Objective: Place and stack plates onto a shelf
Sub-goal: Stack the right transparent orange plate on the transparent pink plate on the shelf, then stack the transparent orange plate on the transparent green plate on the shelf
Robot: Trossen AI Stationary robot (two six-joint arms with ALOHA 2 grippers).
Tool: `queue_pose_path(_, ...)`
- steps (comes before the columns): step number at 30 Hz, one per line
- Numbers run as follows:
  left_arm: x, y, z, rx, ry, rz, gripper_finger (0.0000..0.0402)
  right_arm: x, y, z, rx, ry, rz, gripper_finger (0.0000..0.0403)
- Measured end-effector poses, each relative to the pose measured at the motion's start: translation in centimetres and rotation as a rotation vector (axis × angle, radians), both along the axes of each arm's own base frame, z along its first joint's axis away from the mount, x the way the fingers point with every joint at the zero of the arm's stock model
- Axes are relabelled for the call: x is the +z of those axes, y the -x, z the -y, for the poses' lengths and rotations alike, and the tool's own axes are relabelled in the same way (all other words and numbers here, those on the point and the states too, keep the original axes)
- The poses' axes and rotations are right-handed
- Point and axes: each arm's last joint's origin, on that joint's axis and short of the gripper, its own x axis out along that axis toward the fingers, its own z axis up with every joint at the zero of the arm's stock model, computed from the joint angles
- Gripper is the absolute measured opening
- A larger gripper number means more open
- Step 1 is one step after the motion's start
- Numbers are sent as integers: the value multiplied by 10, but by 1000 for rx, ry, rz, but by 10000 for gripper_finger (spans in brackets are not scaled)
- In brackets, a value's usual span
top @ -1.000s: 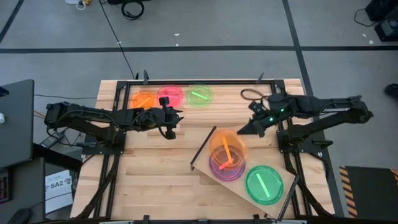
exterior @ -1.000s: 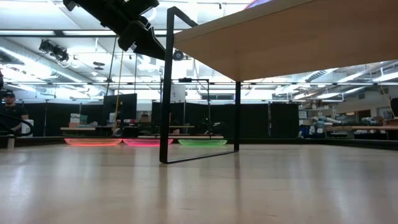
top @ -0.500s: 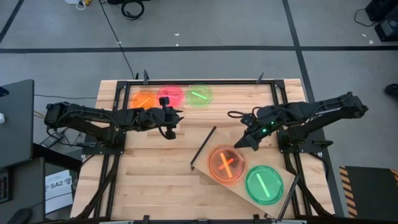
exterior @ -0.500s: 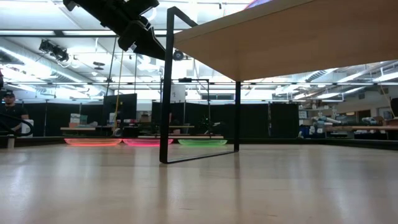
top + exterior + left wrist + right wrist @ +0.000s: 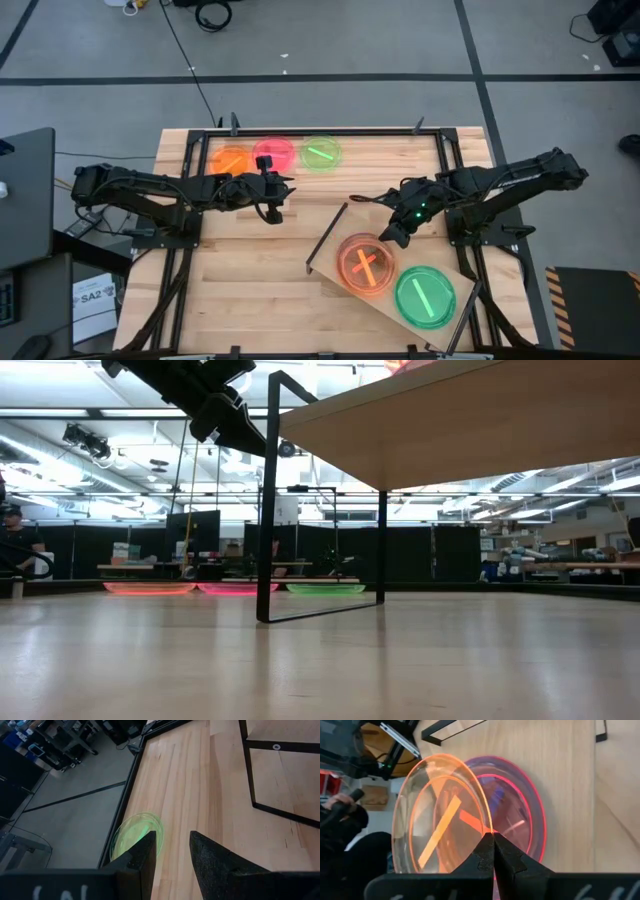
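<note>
The shelf (image 5: pixel 452 272) stands slantwise at the table's near right. On it lie a green plate (image 5: pixel 425 298) and a stack with pink plates (image 5: pixel 522 815) under an orange plate (image 5: pixel 365 265). My right gripper (image 5: pixel 392 236) is shut on that orange plate, over the shelf's far side. Three more plates lie flat along the table's far edge: orange (image 5: pixel 232 160), pink (image 5: pixel 273 154) and green (image 5: pixel 321 153). My left gripper (image 5: pixel 272 200) hangs open and empty above the table's middle left, near these; its wrist view shows the green one (image 5: pixel 135 832). My right gripper pinches the orange plate's rim (image 5: pixel 487 827) between its two fingers, on the side of the plate toward the table's far right. The plate (image 5: pixel 440 822) is tilted over the pink plates, its held side raised. Whether its other side rests on them does not show.
The shelf's thin black legs (image 5: pixel 268 500) stand on the plank tabletop (image 5: pixel 250 290). The low view looks under the board (image 5: pixel 480 420). Black frame rails run along the table's edges. Bare tabletop lies at the near left. A person (image 5: pixel 15 535) stands far behind the table.
My right gripper has gone toward the table's near edge and down, still shut on the orange plate. The plate, held high and steeply tilted a second ago, has come down over the pink stack on the shelf.
</note>
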Motion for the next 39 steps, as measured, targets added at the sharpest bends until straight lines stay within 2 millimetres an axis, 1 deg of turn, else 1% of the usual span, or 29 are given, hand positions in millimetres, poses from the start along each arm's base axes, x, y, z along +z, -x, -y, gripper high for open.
queue_pose_path(4, 0, 0, 0, 0, 0, 0, 126, -3, -3, 0, -4, 33, -6, 6)
queue_pose_path(25, 0, 0, 0, 0, 0, 0, 126, -3, -3, 2, -12, 41, -5, 11)
queue_pose_path(30, 0, 0, 0, 0, 0, 1, 126, -3, -3, 3, 11, 80, 11, 31)
queue_pose_path(39, 0, 0, 0, 0, 0, 0, 126, -3, -3, 3, 12, 84, 13, 78)
